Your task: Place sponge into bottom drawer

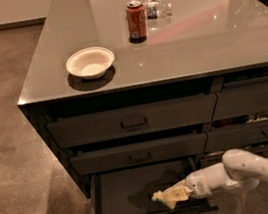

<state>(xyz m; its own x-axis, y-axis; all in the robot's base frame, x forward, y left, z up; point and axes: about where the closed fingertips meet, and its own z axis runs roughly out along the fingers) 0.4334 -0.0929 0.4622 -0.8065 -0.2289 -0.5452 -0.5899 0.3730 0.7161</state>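
Observation:
The bottom drawer [117, 195] of the left stack is pulled open, a dark shallow tray with a small handle at its front edge. My cream gripper [175, 194] reaches in from the right and is shut on the pale yellow sponge [167, 197]. It holds the sponge over the right part of the drawer's inside, just above its floor. A shadow lies on the drawer floor under it.
A white bowl [90, 62], a red soda can [136, 20] and a crumpled clear bottle [156, 8] sit on the grey counter [204, 37]. Two like drawers [134, 121] are above the open one. More drawers [257, 99] are to the right. Brown floor lies to the left.

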